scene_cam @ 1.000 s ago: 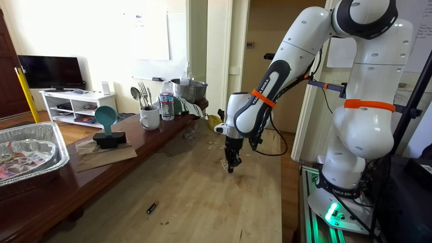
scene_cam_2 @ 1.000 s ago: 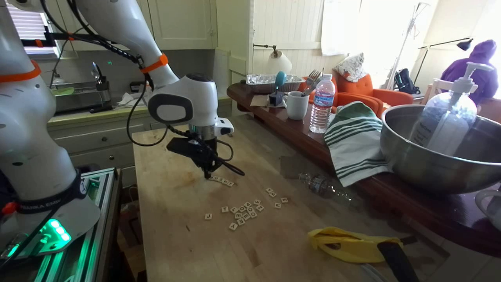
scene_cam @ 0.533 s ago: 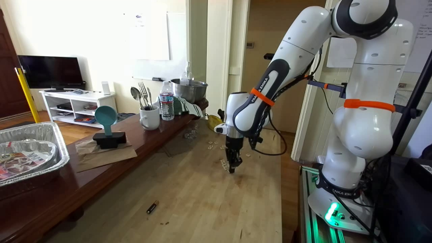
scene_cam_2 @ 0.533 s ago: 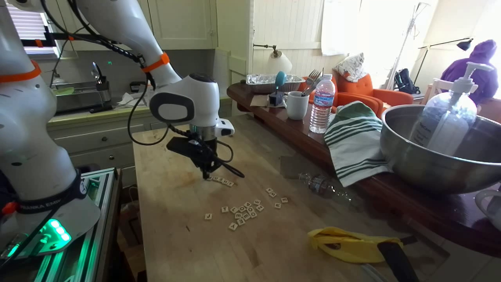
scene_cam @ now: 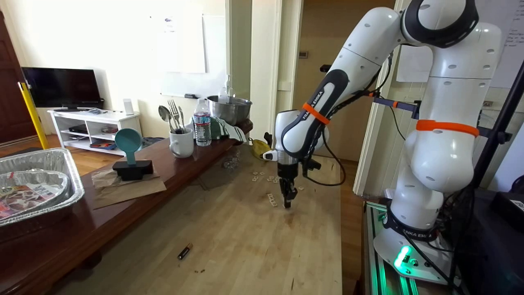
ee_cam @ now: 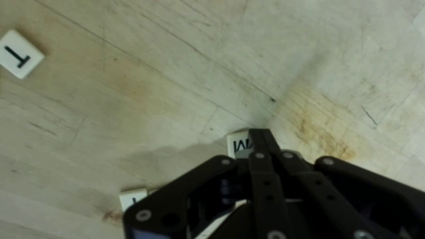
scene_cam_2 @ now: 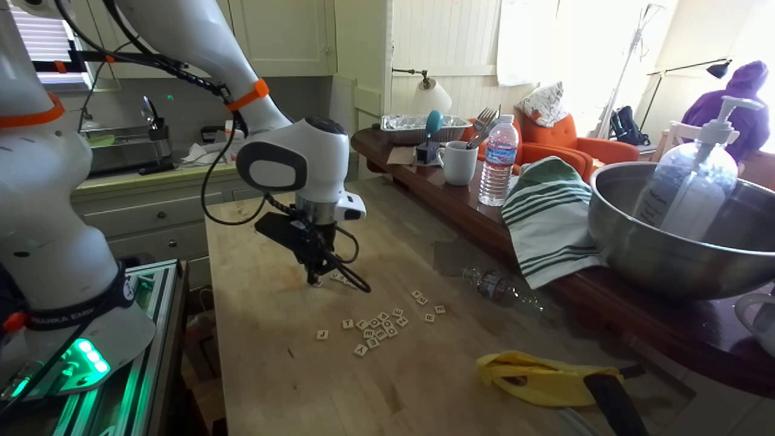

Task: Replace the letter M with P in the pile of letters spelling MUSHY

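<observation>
- See a flat, square cream tile lettered M, near but apart from a row of matching tiles, toward the robot-side edge of the pale wooden bench, presumably to free the first slot.
- Partly covered in the wrist view by the black two-fingered claw, narrowed fully together, gripping nothing visible, likely for sliding.
- Between that edge and the opposite one, find a loose scatter of cream letter tiles, probably stock to replace from.

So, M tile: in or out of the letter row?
Out: the wrist view has the M tile at the gripper; an exterior view shows the letter row apart from it.
</observation>
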